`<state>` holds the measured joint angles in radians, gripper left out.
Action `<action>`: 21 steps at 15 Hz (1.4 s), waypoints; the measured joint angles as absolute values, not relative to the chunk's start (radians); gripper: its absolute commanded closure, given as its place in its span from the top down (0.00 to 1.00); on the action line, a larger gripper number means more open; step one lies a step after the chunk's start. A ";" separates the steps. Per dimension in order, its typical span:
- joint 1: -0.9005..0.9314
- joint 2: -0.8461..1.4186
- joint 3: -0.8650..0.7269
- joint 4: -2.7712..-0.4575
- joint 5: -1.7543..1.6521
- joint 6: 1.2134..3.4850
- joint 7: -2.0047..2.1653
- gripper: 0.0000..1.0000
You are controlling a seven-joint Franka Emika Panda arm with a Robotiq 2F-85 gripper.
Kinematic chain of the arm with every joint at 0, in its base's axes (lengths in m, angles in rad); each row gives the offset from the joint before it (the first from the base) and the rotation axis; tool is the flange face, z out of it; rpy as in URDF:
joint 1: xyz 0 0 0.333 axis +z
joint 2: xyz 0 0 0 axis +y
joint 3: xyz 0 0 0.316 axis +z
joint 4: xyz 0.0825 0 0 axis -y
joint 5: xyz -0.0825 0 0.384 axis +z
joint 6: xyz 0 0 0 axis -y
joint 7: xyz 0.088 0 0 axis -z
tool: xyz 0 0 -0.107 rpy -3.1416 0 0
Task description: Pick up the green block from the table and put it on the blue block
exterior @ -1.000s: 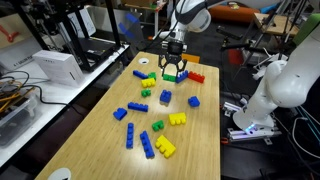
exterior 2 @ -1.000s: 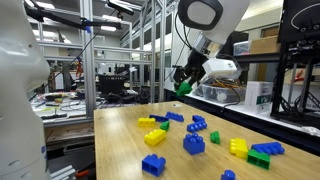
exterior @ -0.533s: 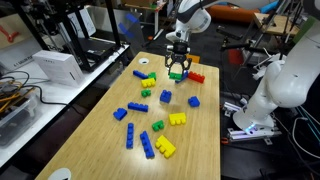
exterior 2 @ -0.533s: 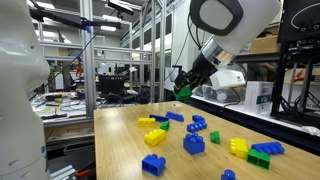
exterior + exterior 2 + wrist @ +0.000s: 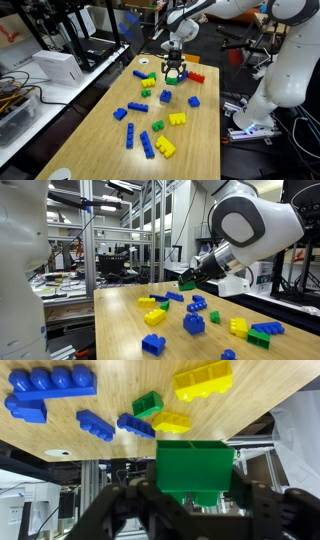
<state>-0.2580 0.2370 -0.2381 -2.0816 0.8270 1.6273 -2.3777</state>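
Note:
My gripper (image 5: 172, 70) is shut on the small green block (image 5: 172, 74) and holds it in the air above the far part of the wooden table (image 5: 205, 140). It also shows in an exterior view (image 5: 187, 280) with the green block (image 5: 185, 284) at its tips. In the wrist view the green block (image 5: 195, 468) fills the space between the fingers (image 5: 195, 495). The short, chunky blue block (image 5: 165, 97) sits on the table a little nearer than the gripper, apart from it. I cannot pick it out in the wrist view.
Several loose bricks lie around: a green-and-yellow pair (image 5: 148, 80), a red-and-blue pair (image 5: 193, 76), a small blue piece (image 5: 193, 101), yellow bricks (image 5: 177, 119), long blue bars (image 5: 147, 145). A white robot (image 5: 280, 80) stands beside the table.
The arm has changed its pose and the gripper has come down a little toward the table, with the green block still held.

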 measured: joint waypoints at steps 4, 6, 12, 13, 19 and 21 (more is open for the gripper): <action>-0.258 0.271 -0.235 -2.059 0.828 1.627 -2.369 0.70; -0.258 0.269 -0.235 -2.059 0.828 1.627 -2.369 0.70; -0.258 0.269 -0.235 -2.059 0.828 1.627 -2.369 0.70; -0.258 0.269 -0.235 -2.059 0.828 1.627 -2.369 0.70; -0.258 0.269 -0.235 -2.059 0.828 1.627 -2.369 0.70; -0.258 0.269 -0.235 -2.059 0.828 1.627 -2.369 0.70</action>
